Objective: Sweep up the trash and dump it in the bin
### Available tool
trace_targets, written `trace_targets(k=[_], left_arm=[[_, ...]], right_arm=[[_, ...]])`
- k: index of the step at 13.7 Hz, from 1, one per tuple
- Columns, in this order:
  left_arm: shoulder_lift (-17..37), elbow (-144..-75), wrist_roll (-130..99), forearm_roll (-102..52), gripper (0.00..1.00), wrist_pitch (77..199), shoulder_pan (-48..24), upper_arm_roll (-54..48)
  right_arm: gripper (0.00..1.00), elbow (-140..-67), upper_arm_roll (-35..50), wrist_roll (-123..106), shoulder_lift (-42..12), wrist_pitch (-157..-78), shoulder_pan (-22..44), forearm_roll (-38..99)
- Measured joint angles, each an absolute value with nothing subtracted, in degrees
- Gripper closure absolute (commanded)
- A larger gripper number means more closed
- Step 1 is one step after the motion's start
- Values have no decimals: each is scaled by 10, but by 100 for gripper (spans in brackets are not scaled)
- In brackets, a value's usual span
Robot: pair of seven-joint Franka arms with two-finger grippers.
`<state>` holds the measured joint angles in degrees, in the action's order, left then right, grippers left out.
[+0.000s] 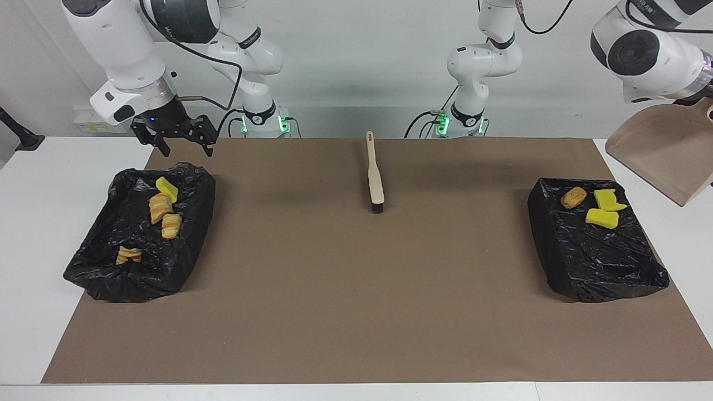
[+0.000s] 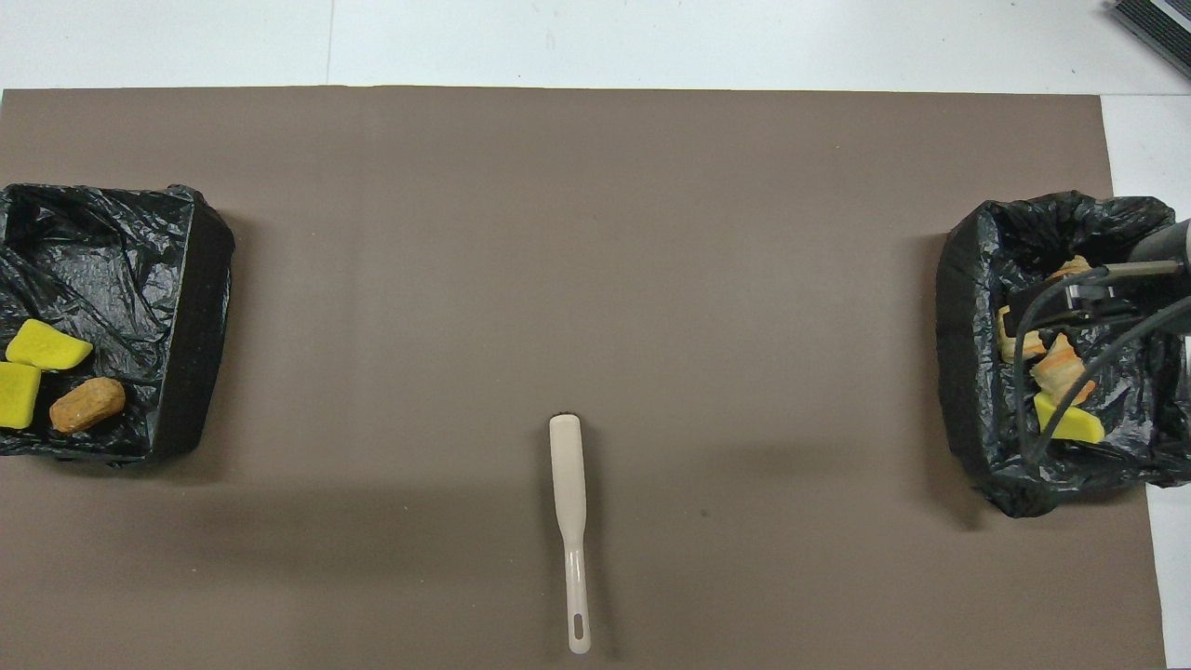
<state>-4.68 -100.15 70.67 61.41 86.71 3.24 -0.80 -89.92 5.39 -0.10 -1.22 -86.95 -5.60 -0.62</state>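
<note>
**Desk:** List the hazards, biggest item first.

**Operator:** Item one, the brown mat (image 1: 356, 312) on the white surface (image 1: 33, 223). I see no trash loose on it, so I judge the sweeping done. A low pass by either arm could ruck it.

**Desk:** The bins?

**Operator:** Item two, two bins. The bin at the left arm's end (image 1: 601, 267) holds two yellow chunks (image 1: 604, 209) and one brown lump (image 1: 573, 197). The bin at the right arm's end (image 1: 106, 273) holds a yellow chunk (image 1: 166, 189) and pastry lumps (image 1: 165, 216). Both have slack black liners, which could snag and drag a bin along.

**Desk:** The grippers?

**Operator:** Item three, the dustpan (image 1: 663, 150). It hangs tilted and looks empty, raised over the surface by the first bin. The left gripper is cut off at the view's edge, and I take its fingers as clamped on the dustpan's handle. If the pan swings down carelessly, its lip could hook that liner.

Item four, the right gripper (image 1: 186, 149). It waits over the rim of the second bin with its fingers spread and empty. If it drops, it catches plastic.

Item five, the brush (image 1: 374, 178). It lies on the mat between the arms' bases, where a crossing arm could knock it.

**Desk:** And the smallest?

**Operator:** The chunks themselves. They look light and springy, so a jolt to a bin could bounce them out.
</note>
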Motion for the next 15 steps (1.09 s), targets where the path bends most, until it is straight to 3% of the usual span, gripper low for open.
trace_targets(k=[10, 15], left_arm=[[-43, -995, 527, 259, 100, 885, 22, -11], [-4, -1008, 265, 130, 100, 950, -74, -13]], right_arm=[[0, -899, 54, -1, -12, -870, -56, -6], [0, -899, 54, -1, -12, -870, -56, -6]])
